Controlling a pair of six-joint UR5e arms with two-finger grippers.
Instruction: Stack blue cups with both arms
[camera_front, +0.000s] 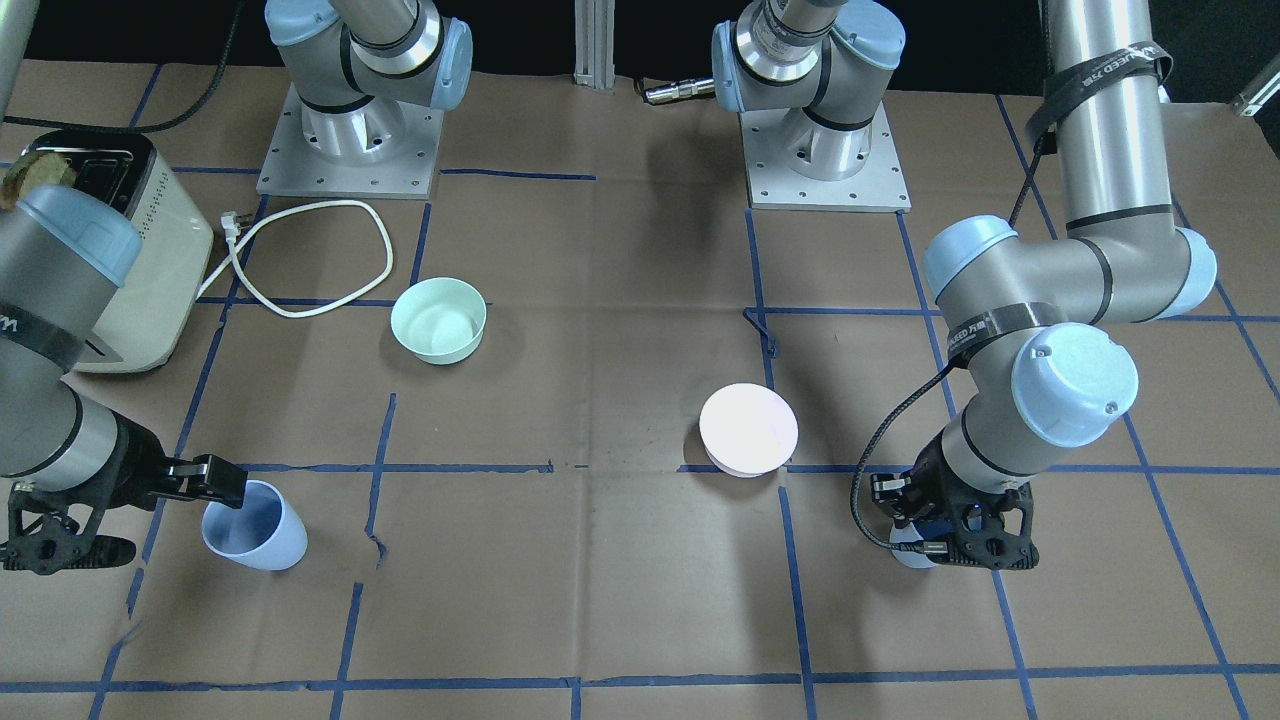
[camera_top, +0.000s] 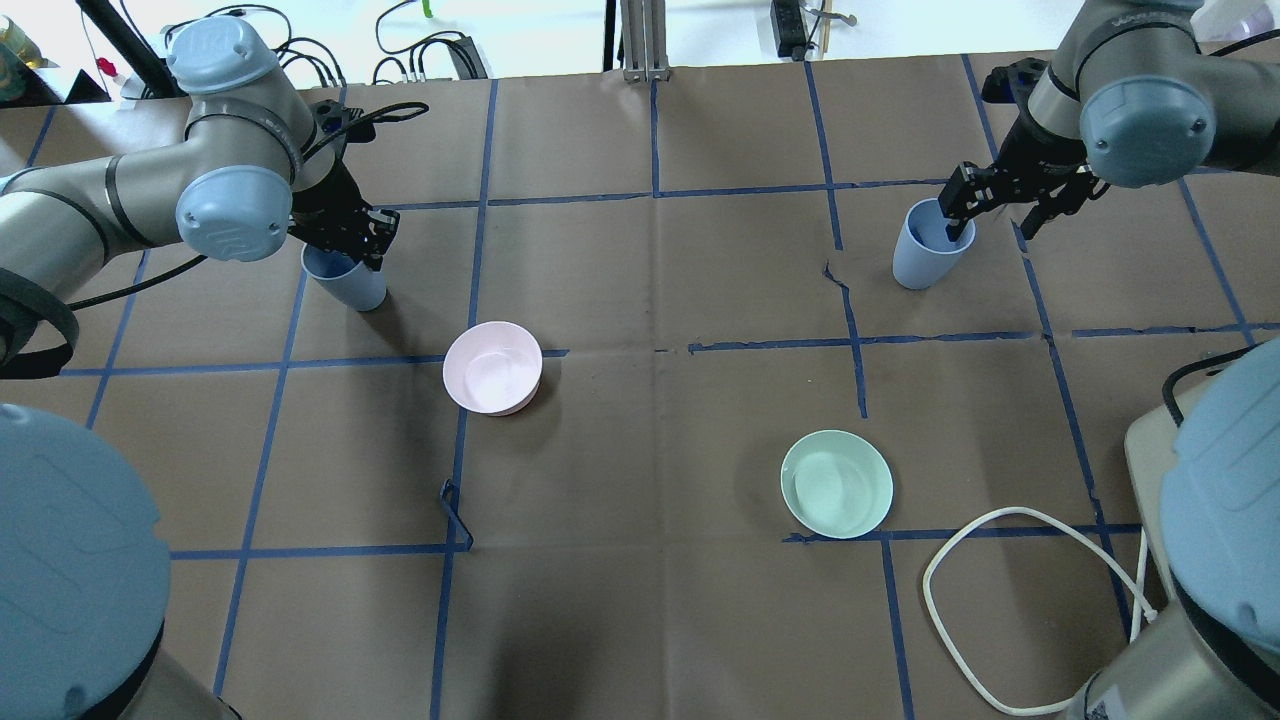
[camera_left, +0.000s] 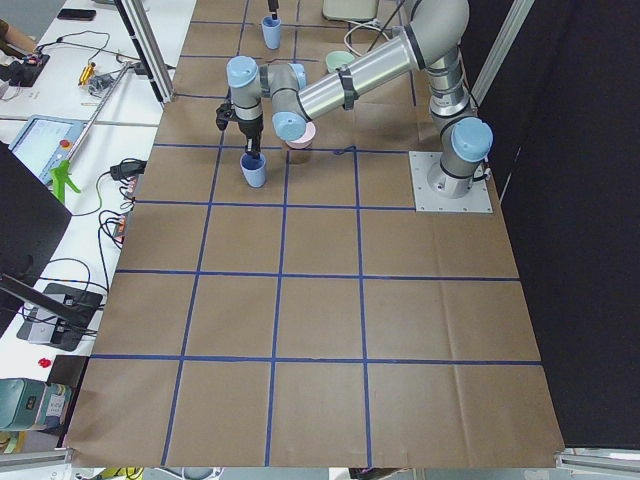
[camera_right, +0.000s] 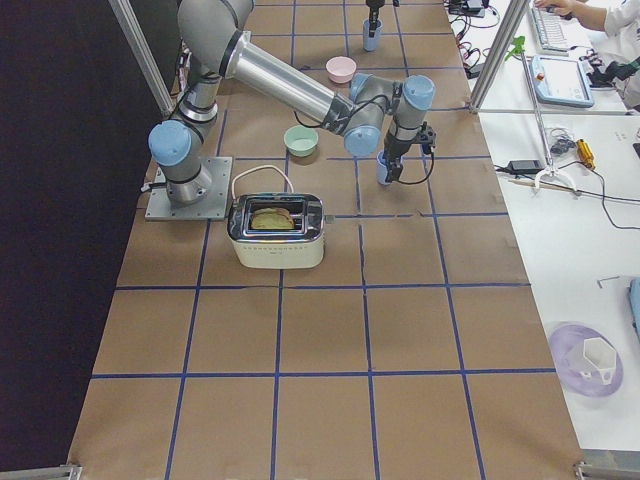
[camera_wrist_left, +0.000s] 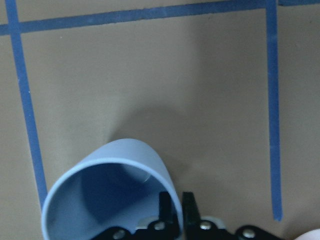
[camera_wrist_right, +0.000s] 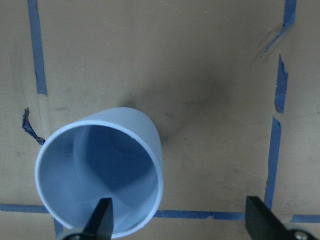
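Note:
One blue cup (camera_top: 345, 278) stands upright at the far left of the table. My left gripper (camera_top: 352, 243) comes down on it from above. In the left wrist view my gripper (camera_wrist_left: 176, 210) is shut on the cup's rim (camera_wrist_left: 107, 200), pinching the wall, one finger inside. The other blue cup (camera_top: 925, 255) stands upright at the far right. My right gripper (camera_top: 995, 212) is open, with one finger (camera_wrist_right: 101, 217) inside this cup (camera_wrist_right: 100, 175) and the other finger (camera_wrist_right: 265, 220) well outside it.
A pale pink bowl (camera_top: 492, 367) and a mint-green bowl (camera_top: 836, 483) sit between the cups, nearer the robot. A cream toaster (camera_front: 120, 260) with a white cable (camera_front: 310, 260) stands by the right arm's base side.

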